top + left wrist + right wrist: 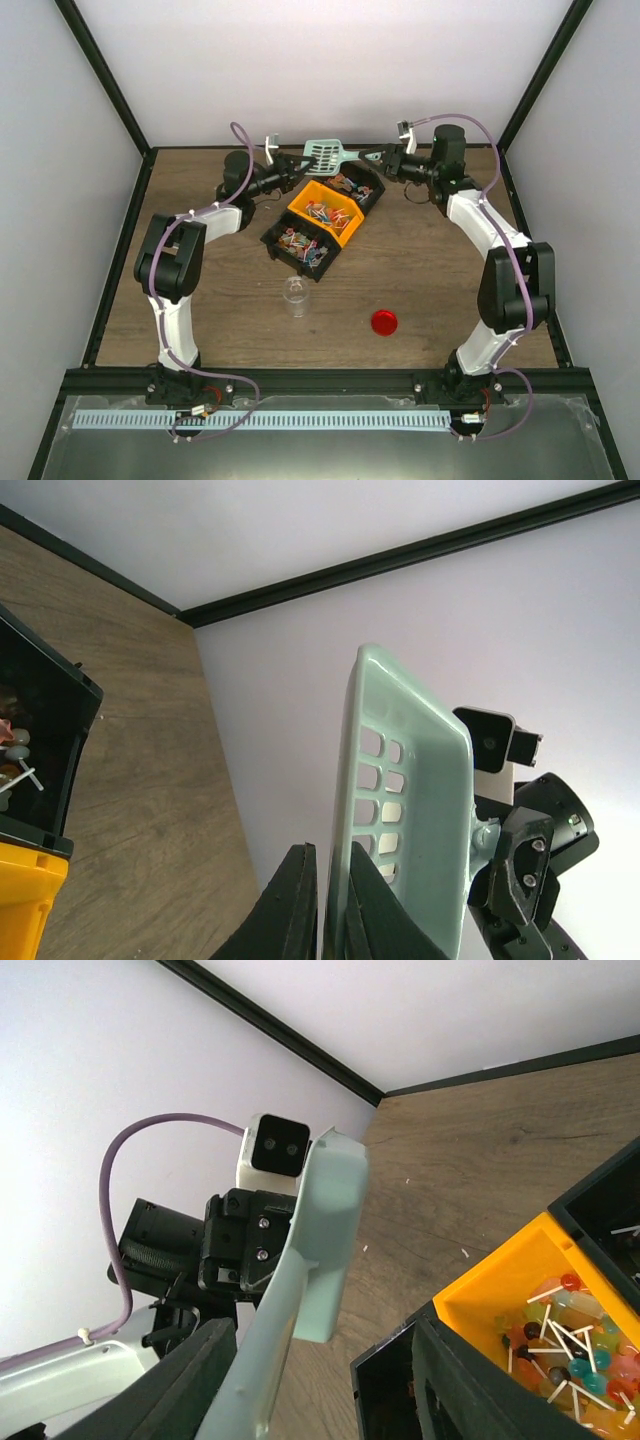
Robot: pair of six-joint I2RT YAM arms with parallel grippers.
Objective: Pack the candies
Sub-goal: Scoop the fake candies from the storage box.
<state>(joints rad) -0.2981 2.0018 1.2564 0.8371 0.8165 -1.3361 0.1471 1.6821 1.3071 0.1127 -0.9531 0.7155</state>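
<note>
A teal slotted scoop (324,154) is held in the air at the far side of the counter (430,270), just behind a row of three bins. The left hand (331,852) is pressed together on the edge of the scoop's slotted basket, the thin wall being pinched between its two dark fingers (296,900). The right hand (320,1335) is spread, with the scoop's pale handle seen between its fingers; the handle lies nearer one finger, and no contact with the other can be made out. The candies (322,213) are found in the bins: a heap of mixed colours, many on thin white sticks, is seen in the orange bin (350,226) in the middle, and more are seen in the near black bin (272,237) and in the far black bin (376,192). The three bins are set touching in a slanted line. A small clear jar (294,296) is stood upright on the counter near the near black bin, and a red round lid (384,321) is laid flat to its right, well apart from the bins
</note>
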